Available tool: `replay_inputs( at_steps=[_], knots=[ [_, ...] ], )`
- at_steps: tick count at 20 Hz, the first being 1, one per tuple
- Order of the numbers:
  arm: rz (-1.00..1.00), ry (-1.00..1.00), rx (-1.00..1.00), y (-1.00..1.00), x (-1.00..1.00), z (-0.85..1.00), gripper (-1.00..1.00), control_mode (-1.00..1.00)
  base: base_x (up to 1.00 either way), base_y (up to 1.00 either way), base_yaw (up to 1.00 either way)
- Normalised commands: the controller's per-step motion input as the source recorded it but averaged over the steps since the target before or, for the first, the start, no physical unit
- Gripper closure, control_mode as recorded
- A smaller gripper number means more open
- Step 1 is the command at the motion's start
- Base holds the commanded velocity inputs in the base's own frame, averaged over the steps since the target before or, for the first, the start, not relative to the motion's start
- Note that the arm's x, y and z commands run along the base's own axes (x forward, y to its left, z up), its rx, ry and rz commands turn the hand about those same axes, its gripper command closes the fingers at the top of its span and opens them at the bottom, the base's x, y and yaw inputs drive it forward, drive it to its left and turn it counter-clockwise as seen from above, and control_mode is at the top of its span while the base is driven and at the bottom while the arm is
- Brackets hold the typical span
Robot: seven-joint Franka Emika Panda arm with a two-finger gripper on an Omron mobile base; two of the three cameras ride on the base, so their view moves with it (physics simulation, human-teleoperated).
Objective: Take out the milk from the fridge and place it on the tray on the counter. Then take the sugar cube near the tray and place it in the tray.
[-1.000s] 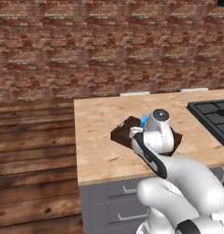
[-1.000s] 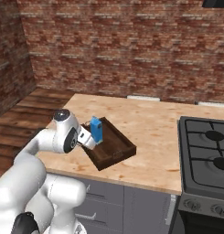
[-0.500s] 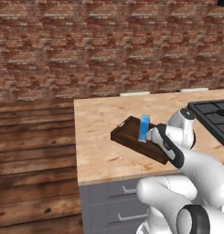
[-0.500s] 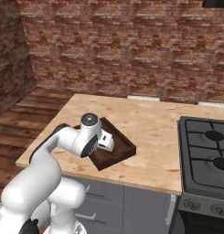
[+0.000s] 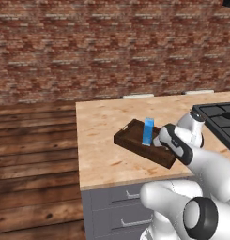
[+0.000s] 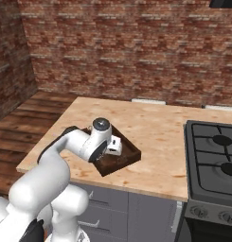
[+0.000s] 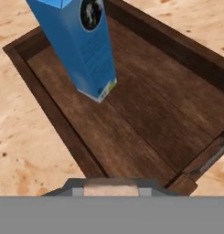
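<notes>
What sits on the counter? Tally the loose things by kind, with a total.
Blue milk carton: 1, upright in the tray
Dark-brown wooden tray: 1, on the counter
Total: 2

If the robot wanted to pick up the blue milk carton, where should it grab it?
Probably around the middle of the milk carton, pinching two opposite flat sides. It stands upright in the tray, tall and narrow, with straight walls that suit two fingers. Coming in level from the open side near the gripper seems best, above the tray's raised edge, since the gabled top slopes.
</notes>
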Motion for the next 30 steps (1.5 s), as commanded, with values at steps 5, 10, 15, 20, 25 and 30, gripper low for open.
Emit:
replay_inputs(
  at_steps=[5, 10, 15, 20, 25, 30],
  knots=[
    [0.06, -0.05, -0.18, -0.05, 0.0, 0.0, 1.0, -1.0, 0.0, 0.0, 0.0],
    [0.08, -0.02, -0.21, -0.04, 0.0, 0.0, 1.0, -1.0, 0.0, 0.0, 0.0],
    [0.08, 0.04, -0.03, -0.27, 0.12, -0.04, 1.0, -1.0, 0.0, 0.0, 0.0],
    [0.07, 0.21, 0.0, -0.34, 0.33, -0.01, 1.0, -1.0, 0.0, 0.0, 0.0],
    [0.01, 0.13, 0.0, -0.05, 0.34, -0.03, 1.0, -1.0, 0.0, 0.0, 0.0],
    [0.0, 0.05, 0.0, 0.0, 0.32, -0.1, 1.0, -1.0, 0.0, 0.0, 0.0]
  ],
)
